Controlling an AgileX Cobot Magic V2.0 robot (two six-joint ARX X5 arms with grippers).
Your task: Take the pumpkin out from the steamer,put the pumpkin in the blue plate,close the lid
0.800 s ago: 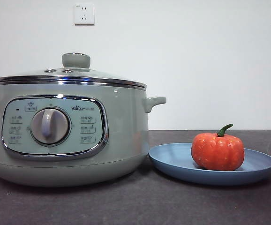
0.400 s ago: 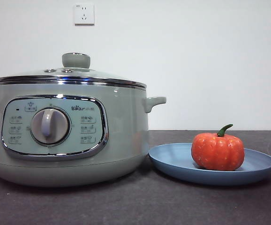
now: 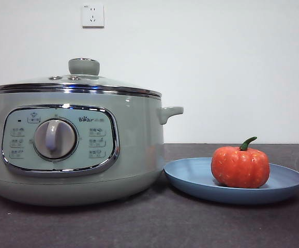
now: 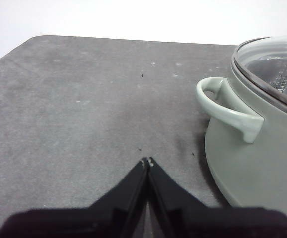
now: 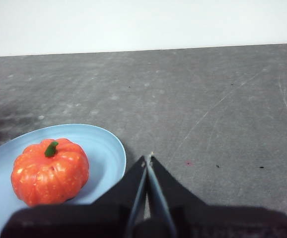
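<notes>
Front view is showing the pumpkin (image 3: 240,166) sitting upright in the blue plate (image 3: 191,178), just beside the steamer (image 3: 134,155), whose lid (image 3: 77,82) is resting squarely on its rim, so the task is looking finished. The left pincer (image 4: 147,161) is hanging over bare desk (image 4: 84,109) near the steamer's handle, jaws together and empty. The right pincer (image 5: 148,158), likewise pressed together, is waiting just past the plate.
</notes>
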